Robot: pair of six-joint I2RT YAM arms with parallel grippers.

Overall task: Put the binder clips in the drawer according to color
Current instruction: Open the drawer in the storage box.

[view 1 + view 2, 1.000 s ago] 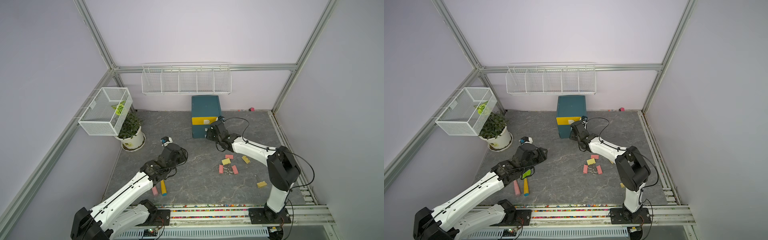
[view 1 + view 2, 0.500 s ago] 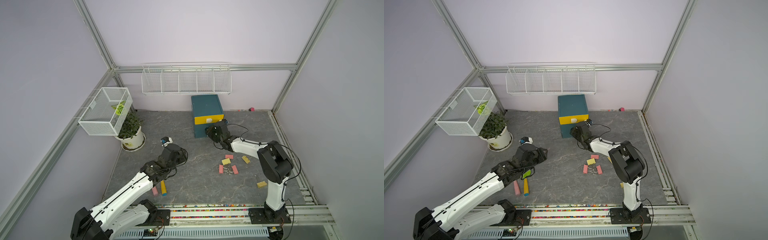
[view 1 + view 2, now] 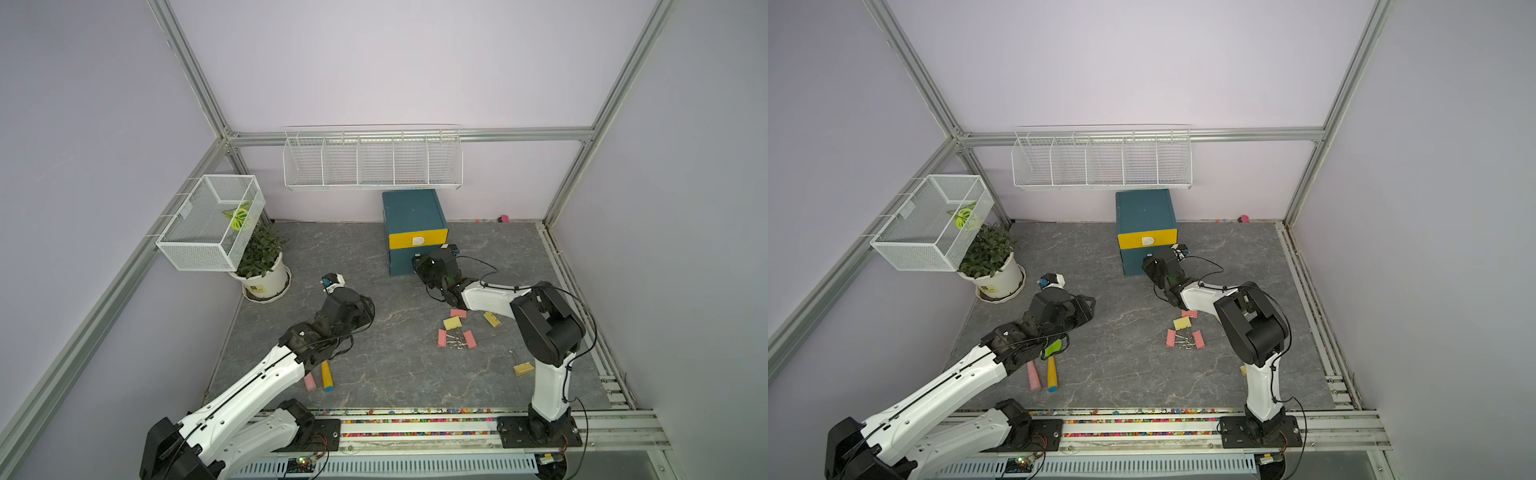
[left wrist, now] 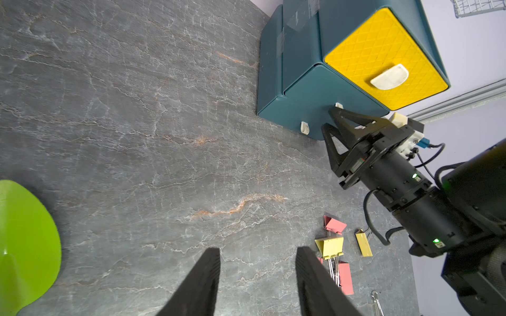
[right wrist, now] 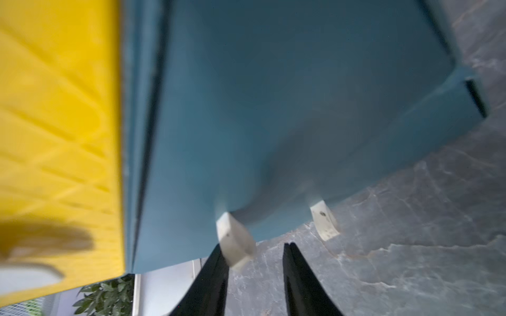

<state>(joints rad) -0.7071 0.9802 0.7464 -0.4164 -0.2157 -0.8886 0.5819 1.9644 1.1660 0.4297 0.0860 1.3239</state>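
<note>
R claw (image 5: 253,246), narrow gap, sits at small white pull (image 5: 235,240) of dark-teal plastic drawer cabinet (image 3: 413,208), far side. L claw (image 4: 257,249) half-open, empty.

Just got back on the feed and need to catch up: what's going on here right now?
The right gripper is at the drawer cabinet, its open jaws by the white pull of the middle teal drawer. The yellow top drawer is shut. The left gripper hovers open and empty above the floor. Pink and yellow binder clips lie loose on the floor, none held.
</note>
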